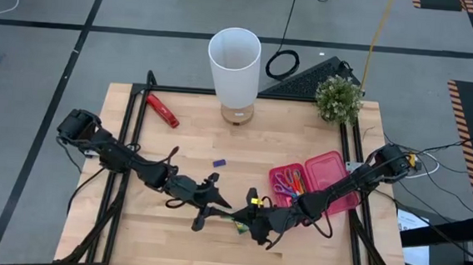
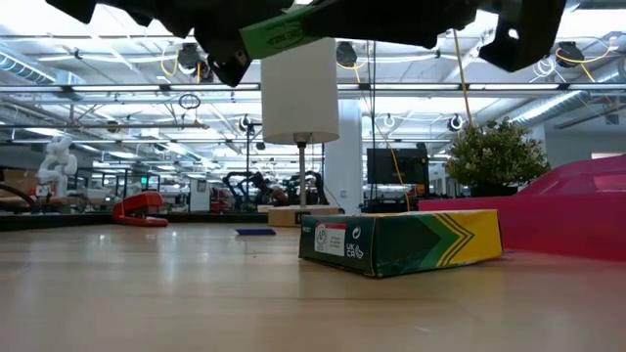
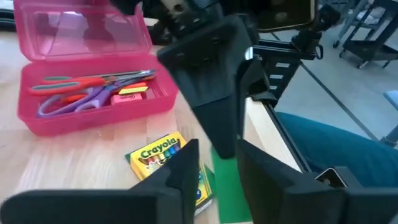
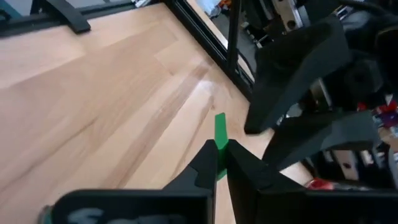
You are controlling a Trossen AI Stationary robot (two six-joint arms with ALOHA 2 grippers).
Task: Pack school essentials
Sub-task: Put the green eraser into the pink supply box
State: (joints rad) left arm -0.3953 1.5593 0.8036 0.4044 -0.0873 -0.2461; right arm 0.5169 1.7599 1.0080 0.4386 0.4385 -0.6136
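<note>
My right gripper [image 4: 219,167] is shut on a thin green stick with print on it [image 2: 284,34], holding it above the table near the front middle. My left gripper [image 1: 208,201] is open just to its left. Its fingers [image 3: 186,177] stand on either side of the stick's free end in the left wrist view and touch nothing. Below them the yellow-green crayon box [image 2: 401,242] lies flat on the table. The open pink case [image 3: 93,93] holds red-handled [image 3: 93,82] and purple-handled scissors [image 3: 81,102]. My right gripper pinches the green stick [image 4: 219,149] between its two fingers. The stick runs along the fingers, and its free end [image 4: 219,121] sticks out beyond the fingertips. The fingers come from the table's right, slanting down. The stick is lifted clear of the table and the crayon box.
A white lamp [image 1: 234,65] and a small plant [image 1: 339,98] stand at the far edge. The red-and-black hand tool [image 1: 161,110] lies at the far left. A small purple eraser [image 1: 218,162] lies mid-table. Bare wood shows to the left and at the front.
</note>
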